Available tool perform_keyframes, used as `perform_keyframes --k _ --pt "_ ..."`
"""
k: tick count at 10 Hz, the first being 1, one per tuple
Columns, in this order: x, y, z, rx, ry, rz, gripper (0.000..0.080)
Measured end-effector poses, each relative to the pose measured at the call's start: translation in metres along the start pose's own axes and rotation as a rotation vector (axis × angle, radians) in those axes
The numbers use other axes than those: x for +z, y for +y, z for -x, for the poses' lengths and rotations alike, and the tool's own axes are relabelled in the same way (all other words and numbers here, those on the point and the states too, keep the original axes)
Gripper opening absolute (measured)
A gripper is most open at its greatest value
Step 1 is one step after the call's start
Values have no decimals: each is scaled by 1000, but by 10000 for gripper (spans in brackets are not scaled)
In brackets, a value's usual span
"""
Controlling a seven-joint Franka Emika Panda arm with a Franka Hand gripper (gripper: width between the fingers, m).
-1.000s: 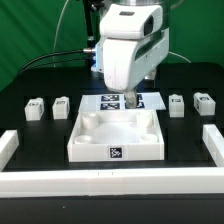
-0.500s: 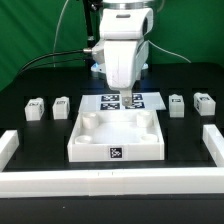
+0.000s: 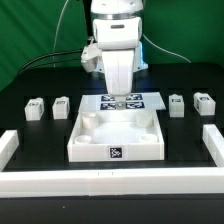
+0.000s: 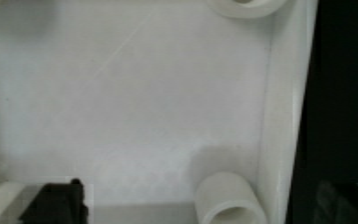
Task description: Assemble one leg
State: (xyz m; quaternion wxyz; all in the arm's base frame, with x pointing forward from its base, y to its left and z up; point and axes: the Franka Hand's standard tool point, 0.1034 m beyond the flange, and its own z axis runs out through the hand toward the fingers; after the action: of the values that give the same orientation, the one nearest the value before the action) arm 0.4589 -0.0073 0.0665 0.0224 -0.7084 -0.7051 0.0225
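We hover the gripper (image 3: 119, 93) over the tabletop (image 3: 115, 140), fingers (image 4: 53, 200) seemingly wide, holding nothing — next we should reach the tabletop's side wall and straddle it squarely.

Bright, even light nearly washes out the large white square plastic tray (image 3: 90, 150). The wrist view is blurred; the gripper's black finger (image 4: 55, 202) lacks detail.

The tabletop (image 3: 90, 150) is smooth white plastic, perhaps slightly glossy; the black table (image 3: 40, 140) is matt.
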Motion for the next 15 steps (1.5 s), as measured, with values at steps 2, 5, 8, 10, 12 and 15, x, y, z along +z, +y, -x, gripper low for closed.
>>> perform_keyframes --k 2,5,8,10,12,15 --pt "2 -2 0 -2 0 -2 650" --pt "16 -27 -2 -3 3 -40 650" --pt "38 -37 0 5 11 -79 650" --pt "54 -39 0 10 18 -101 650" --pt "55 -39 0 14 18 -102 650" --pt "55 -40 0 18 17 -103 451"
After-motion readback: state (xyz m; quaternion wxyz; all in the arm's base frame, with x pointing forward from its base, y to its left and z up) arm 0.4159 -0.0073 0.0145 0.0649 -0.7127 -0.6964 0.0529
